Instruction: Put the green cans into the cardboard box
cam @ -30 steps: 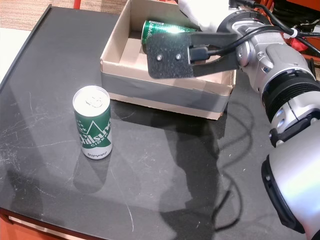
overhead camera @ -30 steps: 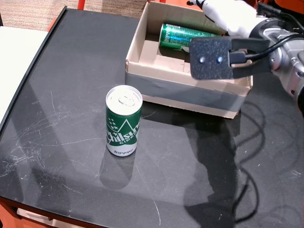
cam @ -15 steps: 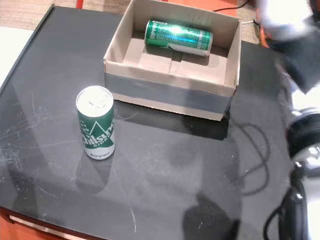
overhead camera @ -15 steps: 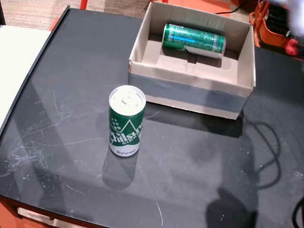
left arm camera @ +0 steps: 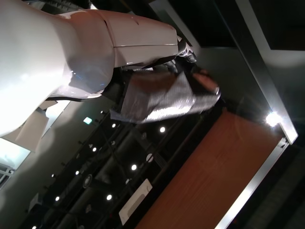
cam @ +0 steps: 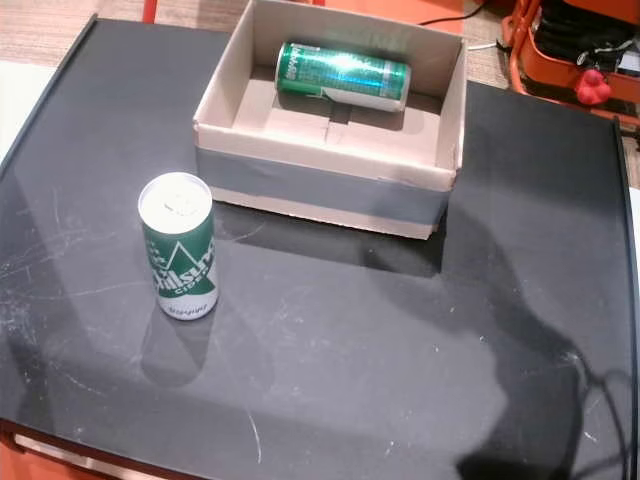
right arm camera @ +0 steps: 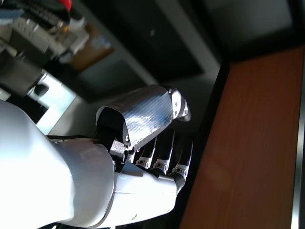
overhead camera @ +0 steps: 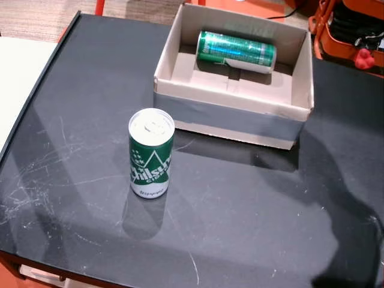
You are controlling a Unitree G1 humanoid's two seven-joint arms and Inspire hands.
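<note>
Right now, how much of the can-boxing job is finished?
Half. One green can lies on its side inside the cardboard box. Nothing is in hand: neither hand appears in the head views. The upright green can on the black table is left to box.

Lab — orange equipment cart [cam: 560, 50]

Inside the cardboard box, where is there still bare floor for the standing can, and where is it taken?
The cardboard box floor is bare along its near wall. The back is taken: a lying green can rests along the far wall. The standing can waits on the table, left of the box.
</note>
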